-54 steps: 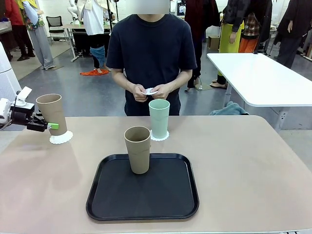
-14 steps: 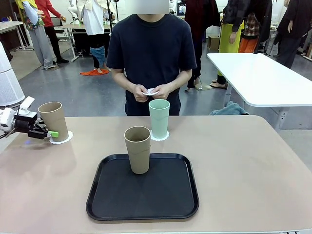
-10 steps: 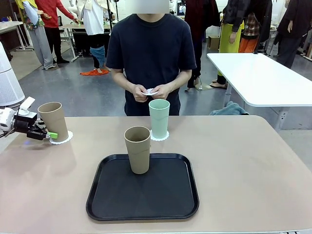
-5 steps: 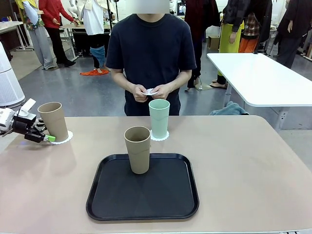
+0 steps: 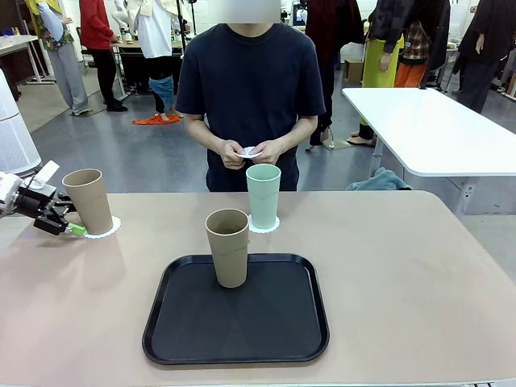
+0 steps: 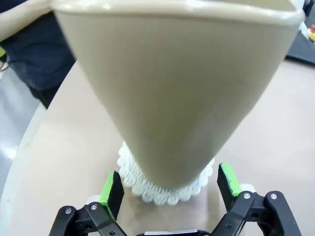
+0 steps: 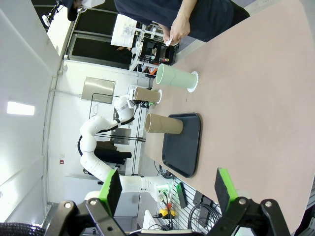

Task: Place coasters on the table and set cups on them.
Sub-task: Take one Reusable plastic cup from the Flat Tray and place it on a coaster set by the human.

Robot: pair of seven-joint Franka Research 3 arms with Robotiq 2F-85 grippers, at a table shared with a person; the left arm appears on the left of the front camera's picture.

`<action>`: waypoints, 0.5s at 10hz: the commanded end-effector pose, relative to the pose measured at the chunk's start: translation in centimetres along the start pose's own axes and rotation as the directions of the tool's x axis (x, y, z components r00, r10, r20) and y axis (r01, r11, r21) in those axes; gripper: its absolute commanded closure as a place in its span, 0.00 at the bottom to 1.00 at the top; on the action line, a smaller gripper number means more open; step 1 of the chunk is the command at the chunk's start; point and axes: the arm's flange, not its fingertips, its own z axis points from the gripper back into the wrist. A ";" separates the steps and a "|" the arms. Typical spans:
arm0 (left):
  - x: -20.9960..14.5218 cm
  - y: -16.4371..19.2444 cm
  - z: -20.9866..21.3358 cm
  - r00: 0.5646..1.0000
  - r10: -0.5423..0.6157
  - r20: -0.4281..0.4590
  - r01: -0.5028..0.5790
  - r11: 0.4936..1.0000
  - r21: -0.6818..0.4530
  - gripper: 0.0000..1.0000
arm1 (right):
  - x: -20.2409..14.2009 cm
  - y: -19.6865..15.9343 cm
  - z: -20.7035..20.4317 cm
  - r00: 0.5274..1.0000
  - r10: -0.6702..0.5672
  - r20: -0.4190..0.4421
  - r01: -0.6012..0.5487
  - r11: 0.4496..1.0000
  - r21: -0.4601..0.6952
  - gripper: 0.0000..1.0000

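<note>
Tan cup (image 5: 89,201) sits on its coaster (image 5: 111,227); left claw (image 6: 171,181) released, astride base. Retreat straight, avoid clipping it.

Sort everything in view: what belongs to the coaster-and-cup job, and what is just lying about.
Belongs to the job:
left tan cup on left coaster
mint cup on middle coaster
second tan cup, standing in the tray
held coaster in the person's hands
beige table
left gripper, open by the left tan cup

Lying about:
black tray
white table
</note>
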 end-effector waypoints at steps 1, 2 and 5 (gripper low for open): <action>1.9 -0.7 3.1 0.981 -0.019 -0.194 0.031 0.998 0.061 0.00 | 0.0 0.0 -0.1 1.000 0.002 0.003 -0.002 1.000 0.009 0.00; 2.6 -0.8 5.4 0.965 -0.030 -0.260 0.053 0.995 0.081 0.00 | 0.0 0.0 -0.1 1.000 0.002 0.003 -0.002 1.000 0.009 0.00; 8.5 -4.2 10.4 0.952 0.016 -0.304 0.017 0.994 0.105 0.00 | 0.0 0.0 -0.1 1.000 0.002 0.003 -0.002 1.000 0.009 0.00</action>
